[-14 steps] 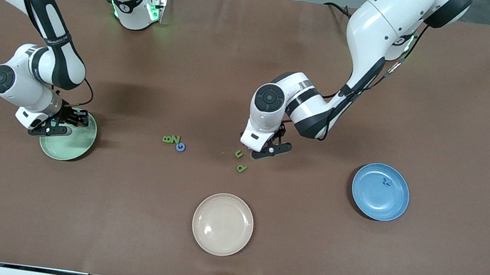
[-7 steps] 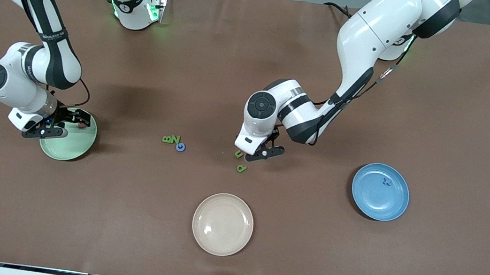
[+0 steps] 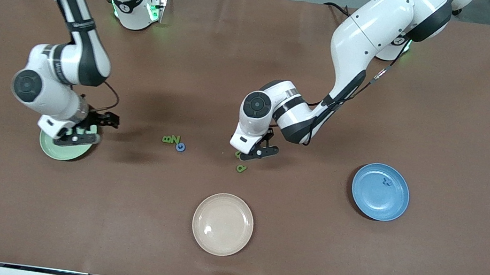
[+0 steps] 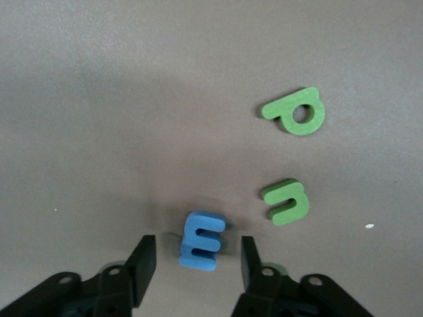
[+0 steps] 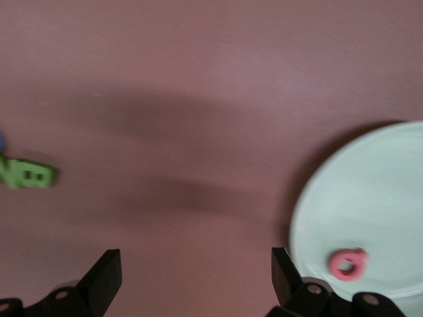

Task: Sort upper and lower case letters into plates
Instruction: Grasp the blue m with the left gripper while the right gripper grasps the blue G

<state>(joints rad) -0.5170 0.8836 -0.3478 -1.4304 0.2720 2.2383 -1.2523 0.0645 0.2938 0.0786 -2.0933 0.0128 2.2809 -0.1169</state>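
Fingers of the right gripper (image 5: 192, 281), now spread and empty, drifting off the mint plate (image 3: 54, 150) where a pink letter (image 5: 347, 263) lies dropped, while left gripper (image 4: 195, 264) fingers narrow around a blue E (image 4: 202, 240) on the counter (image 3: 442, 111), blue plate (image 3: 371, 206) waiting.

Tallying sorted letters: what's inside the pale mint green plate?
One small pink letter lies in the pale mint green plate; the right tool over it hides part from the front.

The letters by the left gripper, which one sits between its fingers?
The blue E. It lies on the table inside the left gripper, while the green p and green n lie outside it.
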